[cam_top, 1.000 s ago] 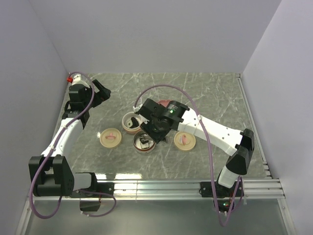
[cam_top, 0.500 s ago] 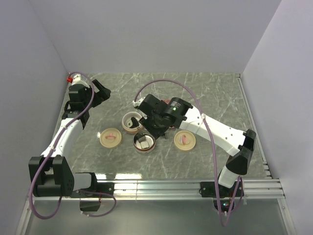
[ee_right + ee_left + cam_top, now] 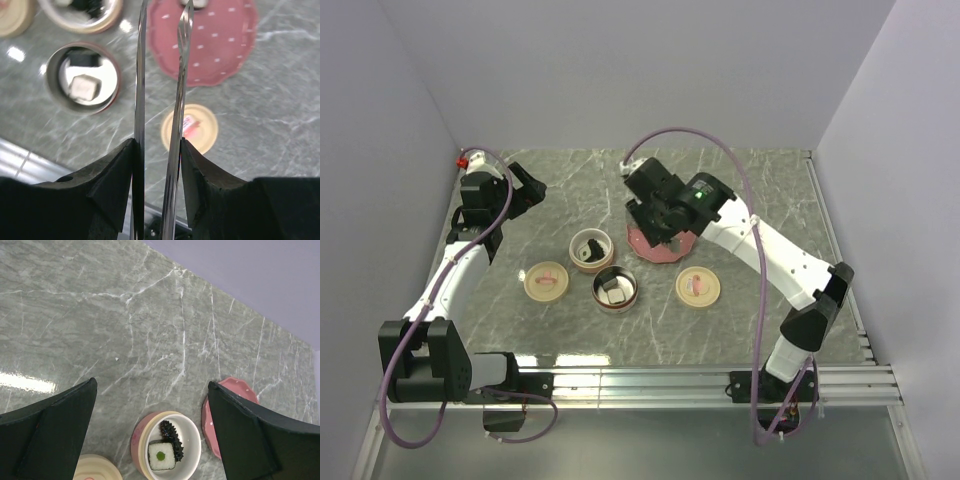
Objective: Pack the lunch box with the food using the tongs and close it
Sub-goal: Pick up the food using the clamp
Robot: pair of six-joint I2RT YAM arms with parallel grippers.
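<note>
The right gripper (image 3: 156,145) has moved up from the round pink bowls (image 3: 49,82) to over the red dotted plate (image 3: 220,50). It squeezes the long thin grey metal tongs (image 3: 139,75), whose tips are apart at the top of the wrist view. The left gripper (image 3: 530,184), upper left, is wide open and empty.

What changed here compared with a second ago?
The right tool, shut on the tongs, moved away from the near bowl to the far side, over the red plate. A food piece lies in that bowl. The open left tool, far bowl and lids stayed put.
</note>
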